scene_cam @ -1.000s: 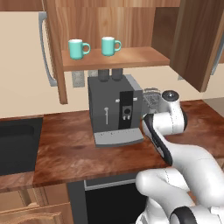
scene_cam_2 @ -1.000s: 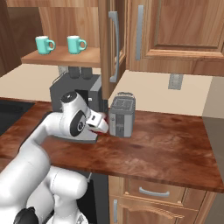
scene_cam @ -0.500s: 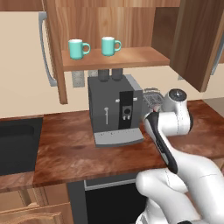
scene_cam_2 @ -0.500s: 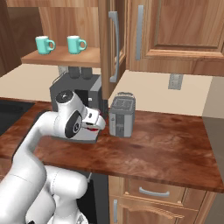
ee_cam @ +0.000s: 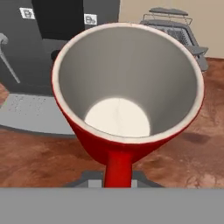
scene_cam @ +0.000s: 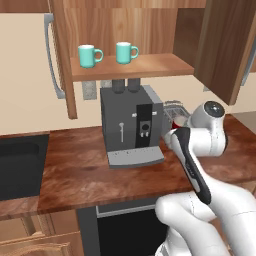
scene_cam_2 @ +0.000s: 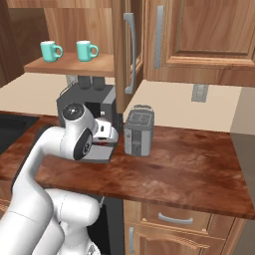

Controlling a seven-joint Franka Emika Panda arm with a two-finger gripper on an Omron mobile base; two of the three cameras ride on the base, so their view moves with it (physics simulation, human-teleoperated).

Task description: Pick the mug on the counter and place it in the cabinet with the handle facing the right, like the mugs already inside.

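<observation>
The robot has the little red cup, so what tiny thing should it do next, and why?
Probably lift it straight up. The small dark red mug sits gripped in the end effector low beside the grey coffee machine, while the brown wooden cabinet's shelf with two teal mugs is above.

Lighting's pretty flat and even across the whole kitchen, typical render look, no glare anywhere. The surface point(scene_cam: 90, 175) has only soft, faint shadows, like the smudge under the coffee machine point(scene_cam: 131, 125). Base views are a bit soft and low-res, with jaggy edges. In the hand view the mug point(ee_cam: 127, 87) sits so close it looks stretched wide at the rim, with a dim shadow beside it.
</observation>
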